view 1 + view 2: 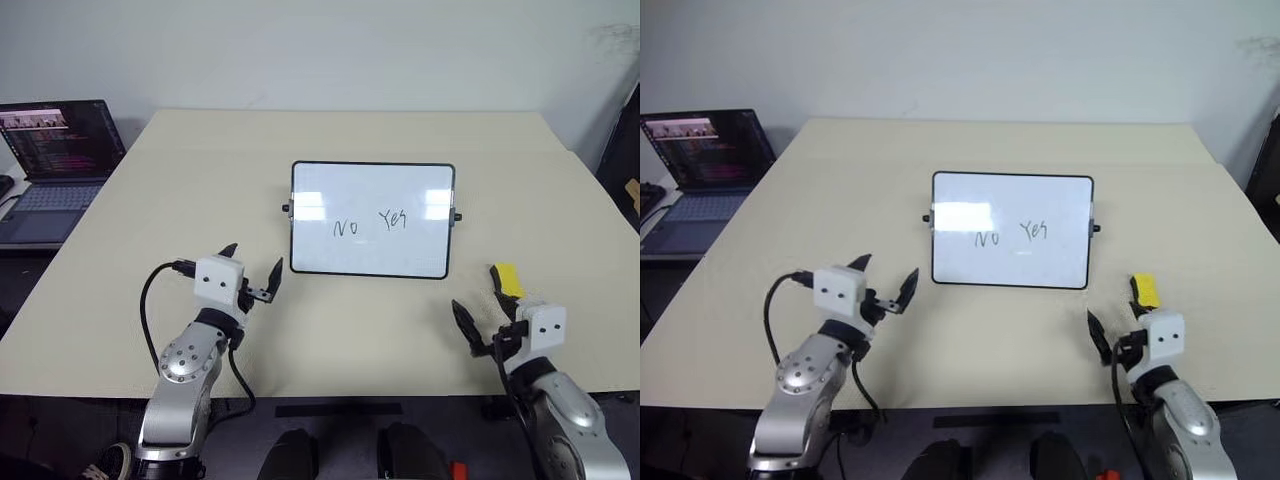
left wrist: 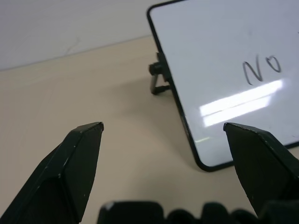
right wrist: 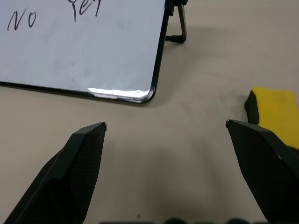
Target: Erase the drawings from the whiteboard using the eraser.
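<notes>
I saw both grippers, left point(image 1: 252, 270) and right point(image 1: 482, 302), spread and empty; bare table point(image 1: 180, 180) ringed the board point(image 1: 372, 219); the eraser point(image 1: 507, 279) lay beside my right fingertip.

Plain white wall point(image 1: 330, 50) behind, meeting the far edge of a wide beige matte rectangular tabletop point(image 1: 200, 180). Off the tabletop's left edge, on a separate lower surface, 1 open grey laptop point(image 1: 55, 165) with a dark screen of coloured text lines, tilted toward the tabletop. Dark upright shape point(image 1: 622, 160) past the far right corner, cut off, cannot tell what. Dark floor point(image 1: 340, 440) below the near edge. Soft, even light throughout.
</notes>
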Action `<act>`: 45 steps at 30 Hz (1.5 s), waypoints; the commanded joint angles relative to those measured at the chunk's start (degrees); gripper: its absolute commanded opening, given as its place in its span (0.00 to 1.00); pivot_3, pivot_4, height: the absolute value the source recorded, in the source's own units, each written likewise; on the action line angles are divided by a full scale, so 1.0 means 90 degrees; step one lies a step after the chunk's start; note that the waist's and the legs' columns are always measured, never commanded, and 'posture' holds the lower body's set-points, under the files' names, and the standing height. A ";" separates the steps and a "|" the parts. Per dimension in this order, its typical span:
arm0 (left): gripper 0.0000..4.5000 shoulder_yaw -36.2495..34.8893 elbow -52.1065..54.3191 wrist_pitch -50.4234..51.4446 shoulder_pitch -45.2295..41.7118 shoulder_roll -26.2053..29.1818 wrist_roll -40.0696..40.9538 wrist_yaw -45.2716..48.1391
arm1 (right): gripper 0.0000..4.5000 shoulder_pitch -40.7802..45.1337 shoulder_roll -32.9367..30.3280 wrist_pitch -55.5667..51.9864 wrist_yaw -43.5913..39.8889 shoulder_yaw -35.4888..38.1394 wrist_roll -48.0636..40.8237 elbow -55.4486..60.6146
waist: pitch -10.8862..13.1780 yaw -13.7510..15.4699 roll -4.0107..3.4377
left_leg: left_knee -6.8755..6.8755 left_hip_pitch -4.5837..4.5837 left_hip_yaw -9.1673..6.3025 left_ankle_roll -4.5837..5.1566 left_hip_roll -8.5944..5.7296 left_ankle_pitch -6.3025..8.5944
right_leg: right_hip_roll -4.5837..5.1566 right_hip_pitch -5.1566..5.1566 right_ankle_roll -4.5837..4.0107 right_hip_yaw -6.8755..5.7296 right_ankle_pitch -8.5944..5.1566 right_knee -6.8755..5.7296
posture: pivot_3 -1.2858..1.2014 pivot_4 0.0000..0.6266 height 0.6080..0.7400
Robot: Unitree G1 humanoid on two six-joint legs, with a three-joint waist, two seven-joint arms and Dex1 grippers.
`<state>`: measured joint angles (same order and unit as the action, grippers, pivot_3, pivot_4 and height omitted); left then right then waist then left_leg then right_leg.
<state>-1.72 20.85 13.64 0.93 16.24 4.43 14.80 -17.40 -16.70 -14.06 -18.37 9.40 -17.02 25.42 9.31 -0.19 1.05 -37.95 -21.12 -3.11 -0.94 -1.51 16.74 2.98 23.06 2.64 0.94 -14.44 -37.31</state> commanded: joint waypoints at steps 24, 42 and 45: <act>1.00 0.1002 -0.1202 0.0223 -0.2954 0.1226 0.1978 0.4658 | 0.99 0.1323 0.0012 -0.2508 0.1674 0.0777 0.0005 0.1875 | 0.0001 0.0018 -0.0002 | -0.0001 0.0027 -0.0019 0.0001 -0.0003 0.0000 | -0.0023 -0.0047 0.0001 -0.0015 -0.0001 0.0021 | 0.52 0.24 1.00; 1.00 0.1277 -0.1847 -0.0167 -0.3562 0.1193 0.1765 0.5347 | 0.99 0.3077 -0.0909 -0.4192 0.1316 0.1200 -0.0352 -0.0337 | 0.0006 -0.0166 -0.0012 | 0.0006 0.0024 -0.0002 0.0036 -0.0005 0.0020 | -0.0019 -0.0042 0.0005 -0.0004 -0.0013 0.0025 | 0.52 0.24 1.00; 1.00 0.1263 -0.1779 -0.0186 -0.3499 0.1266 0.1744 0.5336 | 0.99 0.3239 -0.0910 -0.4029 0.1262 0.1080 -0.0243 -0.0739 | 0.0006 -0.0164 -0.0012 | 0.0008 0.0023 -0.0002 0.0037 -0.0005 0.0021 | -0.0018 -0.0041 0.0006 -0.0004 -0.0013 0.0025 | 0.52 0.24 1.00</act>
<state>11.14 3.26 13.01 -30.41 27.19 20.08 63.02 10.69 -24.16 -52.03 -6.49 18.93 -19.75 19.03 9.37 -1.66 0.94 -37.89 -20.93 -3.14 -0.60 -1.55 16.93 2.82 22.70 2.70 0.90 -14.56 -37.07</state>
